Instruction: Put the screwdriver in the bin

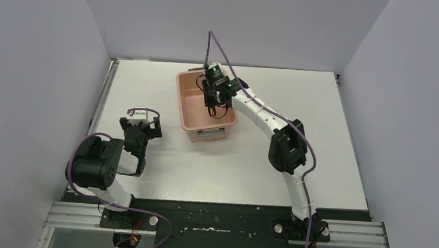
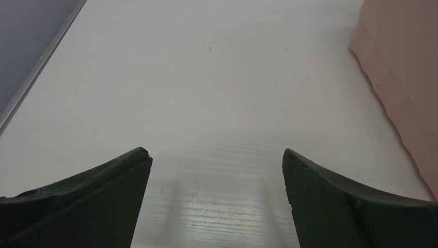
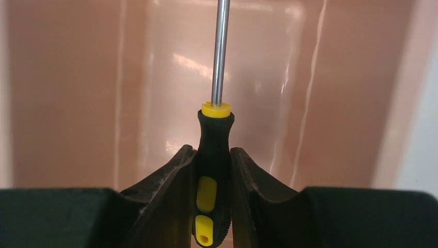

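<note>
Hanging over the bin (image 1: 188, 104), the right gripper (image 3: 213, 150) is clenched on the screwdriver (image 3: 213, 139), with a dark finger pressed against each side of the black-and-yellow handle. Seen from the wrist, the thin metal shaft runs straight out ahead of the fingers. The bin's glossy pink floor and walls fill everything behind it, so the tool is held over the inside of the tub. Whether its tip touches the bottom I cannot tell. From above, the bin sits toward the far middle of the white table (image 1: 249, 161), with a grey handle bar (image 1: 210, 134) showing at its near short end. The left gripper (image 2: 217, 157) is well off to the left of the bin, low over the tabletop, its jaws spread wide apart. The bin's pink side wall shows only at the right edge of that wrist's view.
</note>
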Controlling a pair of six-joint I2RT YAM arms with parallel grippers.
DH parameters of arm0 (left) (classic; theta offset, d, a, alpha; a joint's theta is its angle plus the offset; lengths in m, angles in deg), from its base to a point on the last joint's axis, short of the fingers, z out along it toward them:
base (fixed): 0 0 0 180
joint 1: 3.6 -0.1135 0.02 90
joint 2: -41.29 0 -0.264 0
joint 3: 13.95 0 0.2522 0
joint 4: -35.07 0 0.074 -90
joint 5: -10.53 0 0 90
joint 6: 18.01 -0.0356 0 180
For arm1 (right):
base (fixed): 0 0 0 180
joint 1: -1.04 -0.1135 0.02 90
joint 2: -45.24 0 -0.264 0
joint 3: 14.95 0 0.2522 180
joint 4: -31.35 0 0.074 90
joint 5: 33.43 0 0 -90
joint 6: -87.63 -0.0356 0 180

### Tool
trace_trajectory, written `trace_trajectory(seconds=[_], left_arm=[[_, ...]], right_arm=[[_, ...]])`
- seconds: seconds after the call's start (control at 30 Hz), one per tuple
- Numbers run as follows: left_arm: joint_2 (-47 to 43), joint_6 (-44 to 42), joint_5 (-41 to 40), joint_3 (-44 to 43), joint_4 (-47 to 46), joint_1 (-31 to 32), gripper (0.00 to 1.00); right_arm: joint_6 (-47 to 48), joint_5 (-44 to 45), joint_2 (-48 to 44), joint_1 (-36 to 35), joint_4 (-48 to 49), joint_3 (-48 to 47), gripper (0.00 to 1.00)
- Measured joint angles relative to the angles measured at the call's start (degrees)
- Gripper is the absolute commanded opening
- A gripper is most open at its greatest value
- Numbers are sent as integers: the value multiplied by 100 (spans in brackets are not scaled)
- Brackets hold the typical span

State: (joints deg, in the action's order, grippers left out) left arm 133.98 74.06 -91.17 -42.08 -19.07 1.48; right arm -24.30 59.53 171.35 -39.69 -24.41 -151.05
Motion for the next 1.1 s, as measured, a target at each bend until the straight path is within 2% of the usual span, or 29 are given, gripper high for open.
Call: trace_trajectory(seconds=[0.13, 0.2, 0.27, 0.37, 0.43, 0.77, 0.87, 0.93, 0.97, 1.0, 1.1], left_arm=[[0, 0, 0, 0, 0, 0, 97], [0, 0, 0, 0, 0, 0, 97], [0, 0, 0, 0, 0, 0, 97], [0, 0, 0, 0, 0, 0, 97], [0, 2, 0, 0, 0, 0, 97], [0, 0, 0, 0, 0, 0, 97], [0, 2, 0, 0, 0, 0, 97], [0, 0, 0, 0, 0, 0, 97], [0, 2, 0, 0, 0, 0, 97], [0, 2, 0, 0, 0, 0, 97], [0, 2, 0, 0, 0, 0, 97]], right_arm=[[0, 120, 459, -76, 17, 463, 0], [0, 179, 599, -149, 42, 706, 3], [-2, 240, 669, -219, 37, 885, 14], [-22, 313, 686, -275, 116, 1040, 40], [-63, 343, 686, -304, 157, 1056, 47], [-79, 507, 621, -348, 35, 750, 52], [-9, 560, 332, -363, 4, 610, 58], [48, 595, -101, -363, -11, 590, 75], [57, 616, -249, -363, -11, 590, 95], [103, 656, -509, -363, -2, 592, 99], [286, 785, -1432, -348, 229, 780, 100]])
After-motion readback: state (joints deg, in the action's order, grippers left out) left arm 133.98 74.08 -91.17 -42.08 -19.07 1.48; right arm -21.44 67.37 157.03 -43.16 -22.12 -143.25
